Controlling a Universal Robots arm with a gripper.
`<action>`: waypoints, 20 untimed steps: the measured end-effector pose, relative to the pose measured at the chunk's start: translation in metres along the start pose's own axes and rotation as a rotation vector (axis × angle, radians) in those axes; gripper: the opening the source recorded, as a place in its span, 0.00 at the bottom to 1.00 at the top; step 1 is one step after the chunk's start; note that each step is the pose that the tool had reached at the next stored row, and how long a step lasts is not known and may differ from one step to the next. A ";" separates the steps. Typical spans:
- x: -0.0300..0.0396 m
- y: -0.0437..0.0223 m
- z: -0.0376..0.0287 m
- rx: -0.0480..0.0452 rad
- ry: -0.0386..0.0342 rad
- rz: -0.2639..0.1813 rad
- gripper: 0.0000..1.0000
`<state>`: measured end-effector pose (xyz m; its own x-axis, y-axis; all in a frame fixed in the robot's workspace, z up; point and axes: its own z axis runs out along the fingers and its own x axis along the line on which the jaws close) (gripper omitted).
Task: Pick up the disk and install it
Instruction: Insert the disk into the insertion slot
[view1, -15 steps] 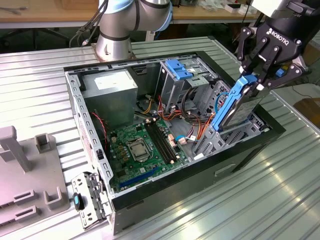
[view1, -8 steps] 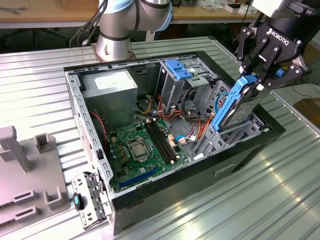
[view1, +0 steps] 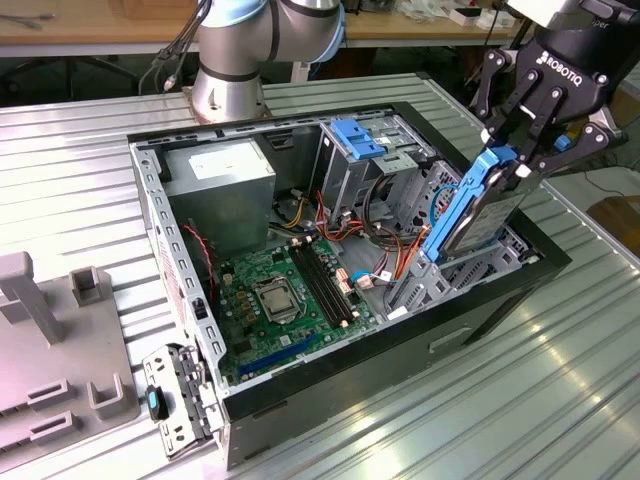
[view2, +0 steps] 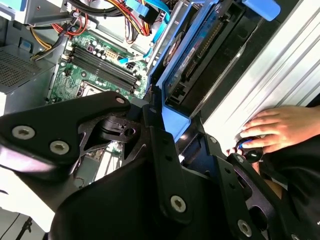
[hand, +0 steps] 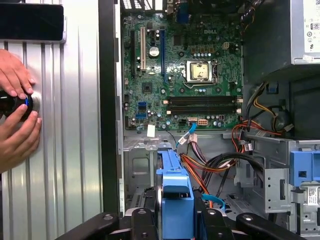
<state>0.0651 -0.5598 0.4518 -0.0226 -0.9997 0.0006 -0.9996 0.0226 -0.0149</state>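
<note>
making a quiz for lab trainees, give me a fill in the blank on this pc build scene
1. The black gripper is shut on the flat grey metal disk, whose plastic carrier is ____.
2. The disk is held at the open black computer case's end on the exterior view's ____.
3. In the first wrist view, ____ hands of a person are over the ribbed metal table beside the case.
Missing words: blue; right; two.
</note>
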 end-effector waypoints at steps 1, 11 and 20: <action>0.0000 0.0000 -0.0002 0.0000 0.0001 0.000 0.37; 0.0000 0.0001 -0.0003 0.0000 0.0001 -0.003 0.37; 0.0000 0.0000 -0.0048 0.0000 0.0000 -0.004 0.37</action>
<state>0.0650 -0.5598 0.4565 -0.0187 -0.9998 0.0007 -0.9997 0.0186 -0.0149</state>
